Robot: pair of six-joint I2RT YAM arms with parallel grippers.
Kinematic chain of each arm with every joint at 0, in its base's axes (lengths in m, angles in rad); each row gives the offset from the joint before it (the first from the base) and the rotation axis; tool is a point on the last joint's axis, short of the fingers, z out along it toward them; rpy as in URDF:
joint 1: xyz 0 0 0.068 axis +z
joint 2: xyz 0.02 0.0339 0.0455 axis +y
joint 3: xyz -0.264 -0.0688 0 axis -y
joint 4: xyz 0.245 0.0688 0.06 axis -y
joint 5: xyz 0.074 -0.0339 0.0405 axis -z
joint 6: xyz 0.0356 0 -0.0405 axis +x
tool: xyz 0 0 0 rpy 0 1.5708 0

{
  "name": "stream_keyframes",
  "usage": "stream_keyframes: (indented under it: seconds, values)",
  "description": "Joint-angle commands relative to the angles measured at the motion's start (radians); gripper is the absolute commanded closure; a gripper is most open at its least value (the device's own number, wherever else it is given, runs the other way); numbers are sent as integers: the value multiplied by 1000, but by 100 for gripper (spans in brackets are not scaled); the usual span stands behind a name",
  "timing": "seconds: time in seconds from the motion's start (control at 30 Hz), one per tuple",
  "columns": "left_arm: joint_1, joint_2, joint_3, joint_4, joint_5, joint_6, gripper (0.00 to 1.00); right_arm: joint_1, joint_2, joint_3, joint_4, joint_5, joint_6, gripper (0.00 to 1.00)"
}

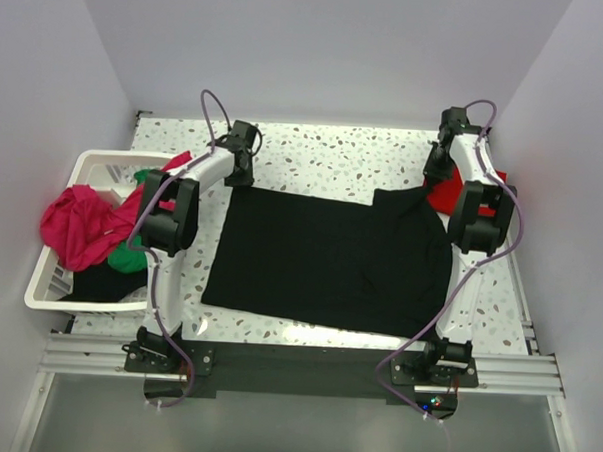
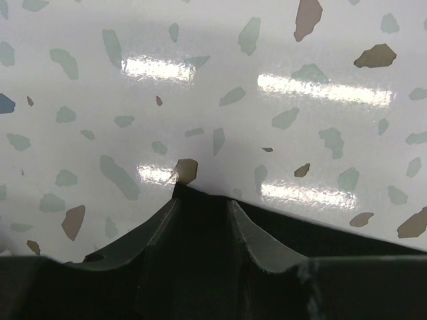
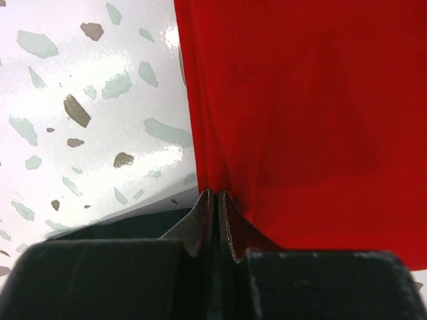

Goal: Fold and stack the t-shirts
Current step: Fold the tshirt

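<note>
A large black t-shirt (image 1: 330, 257) lies spread flat on the table's middle. My left gripper (image 1: 241, 153) is over its far left corner. In the left wrist view the fingers (image 2: 257, 237) stand apart, with the black shirt's corner (image 2: 200, 200) lying between them. A folded red t-shirt (image 1: 443, 195) lies at the far right. My right gripper (image 1: 439, 164) is shut, its tips (image 3: 215, 195) at the red shirt's (image 3: 307, 120) left edge. Black cloth shows between them. Magenta-pink (image 1: 76, 226) and green (image 1: 128, 258) shirts lie in the basket.
A white slatted laundry basket (image 1: 49, 285) stands at the table's left edge, with dark cloth (image 1: 104, 285) under the coloured shirts. Grey walls close in the left, back and right. An aluminium rail (image 1: 305, 364) with the arm bases runs along the near edge.
</note>
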State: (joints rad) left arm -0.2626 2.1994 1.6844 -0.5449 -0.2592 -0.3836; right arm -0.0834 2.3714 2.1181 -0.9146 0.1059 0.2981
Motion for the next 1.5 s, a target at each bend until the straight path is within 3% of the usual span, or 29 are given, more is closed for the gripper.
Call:
stream_keyframes:
  seconds: [0.0,0.33,0.5,0.8,0.9,1.3,1.47]
  values:
    - [8,-4,34,31,-35,-17,62,2,-83,-17,10,-18,9,100]
    - [10,8,21,28,-65,-28,62,2,-86,-24,11,-35,9,100]
    - [10,22,15,39,-49,-26,67,2,-83,-21,10,-40,10,100]
    - [8,37,3,52,-34,-14,88,2,-93,-10,3,-58,16,100]
    - [10,33,-3,53,-25,-5,99,2,-104,-4,3,-77,29,100]
    - [8,-47,-2,160,97,6,100,-12,-83,183,-46,-104,96,100]
    - [10,-30,92,175,127,0,100,-30,-64,270,-56,-146,111,100]
